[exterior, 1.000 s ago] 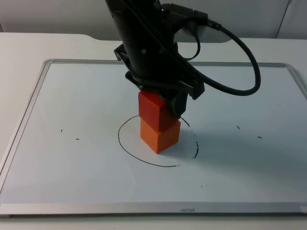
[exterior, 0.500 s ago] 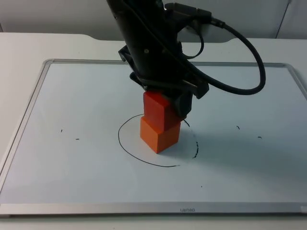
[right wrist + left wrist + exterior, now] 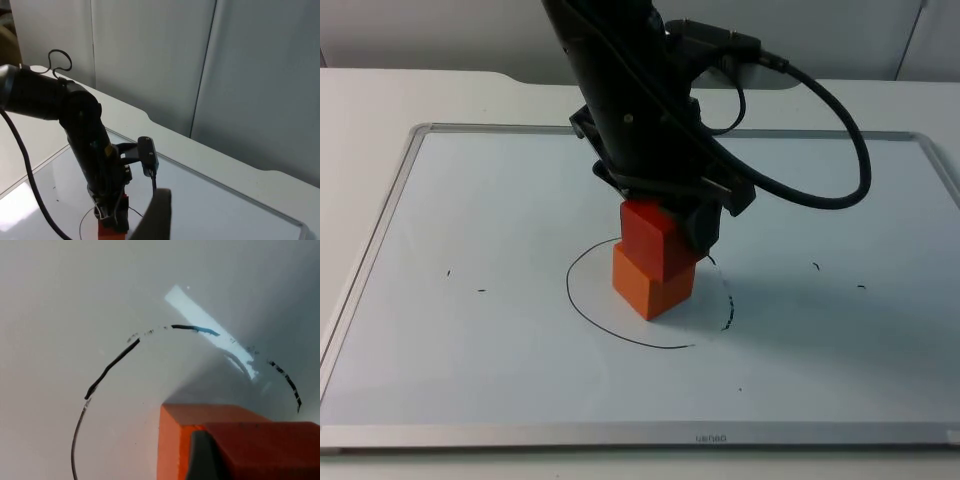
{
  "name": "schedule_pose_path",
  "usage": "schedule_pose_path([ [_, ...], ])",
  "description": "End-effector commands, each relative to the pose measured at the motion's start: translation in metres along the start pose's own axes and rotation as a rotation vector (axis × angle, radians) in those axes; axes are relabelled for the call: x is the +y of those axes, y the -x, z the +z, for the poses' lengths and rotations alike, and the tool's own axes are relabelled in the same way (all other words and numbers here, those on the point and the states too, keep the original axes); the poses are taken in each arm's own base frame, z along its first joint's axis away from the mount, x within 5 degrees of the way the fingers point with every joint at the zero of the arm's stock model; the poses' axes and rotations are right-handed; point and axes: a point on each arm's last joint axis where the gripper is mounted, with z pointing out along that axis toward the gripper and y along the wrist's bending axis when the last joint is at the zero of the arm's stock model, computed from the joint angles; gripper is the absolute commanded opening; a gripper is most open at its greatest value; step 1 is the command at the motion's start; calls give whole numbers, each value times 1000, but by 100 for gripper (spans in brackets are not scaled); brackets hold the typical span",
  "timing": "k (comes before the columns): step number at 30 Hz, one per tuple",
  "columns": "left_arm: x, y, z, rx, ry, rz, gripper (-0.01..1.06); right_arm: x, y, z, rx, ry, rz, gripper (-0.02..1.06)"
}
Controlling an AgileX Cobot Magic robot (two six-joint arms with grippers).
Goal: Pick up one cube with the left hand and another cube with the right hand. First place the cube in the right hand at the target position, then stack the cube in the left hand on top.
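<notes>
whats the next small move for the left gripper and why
Probably open the left gripper and lift straight up. The red cube it holds seems to sit on the orange cube, inside the drawn black circle. The right gripper waits high above the table.

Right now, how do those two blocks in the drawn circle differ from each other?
The red cube sits on top, gripped by the left gripper; the orange cube rests free on the whiteboard. The red cube is darker and set slightly off to one side; the orange cube is lighter. Both look alike in size and shape.
</notes>
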Motion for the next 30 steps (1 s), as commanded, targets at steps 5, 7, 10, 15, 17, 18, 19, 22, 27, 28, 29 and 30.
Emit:
schedule_pose_path([
  [5, -1, -2, 4, 22, -7, 5, 0, 1, 0, 2, -6, 3, -2, 81],
  [7, -1, -2, 4, 21, -7, 5, 0, 1, 0, 2, -6, 3, -2, 81],
  [10, -1, -3, 4, 30, -9, 6, 7, 1, 0, 2, -6, 3, -2, 81],
  [15, -1, -3, 4, 39, -12, 6, 26, 1, 0, 2, -6, 3, -2, 81],
  [17, -1, -3, 4, 39, -12, 2, 31, 1, 0, 2, -6, 5, -1, 81],
  [18, -2, -4, 4, 46, -14, 2, 39, 1, 0, 2, -6, 5, -1, 81],
  [19, -2, -4, 4, 48, -15, 2, 43, 1, 0, 2, -6, 5, -1, 81],
  [22, -2, -4, 4, 52, -16, 2, 52, 1, 0, 2, -6, 5, -1, 81],
  [27, -3, -4, -1, 52, -19, 5, 73, 1, 0, 2, -6, 5, 3, 81],
  [28, -4, -4, -4, 49, -19, 6, 73, 1, 0, 2, -6, 5, 3, 81],
  [29, -4, -4, -5, 46, -18, 7, 73, 1, 0, 2, -6, 5, 3, 81],
  [30, -4, -4, -5, 46, -18, 7, 73, 1, 0, 2, -6, 5, 3, 81],
])
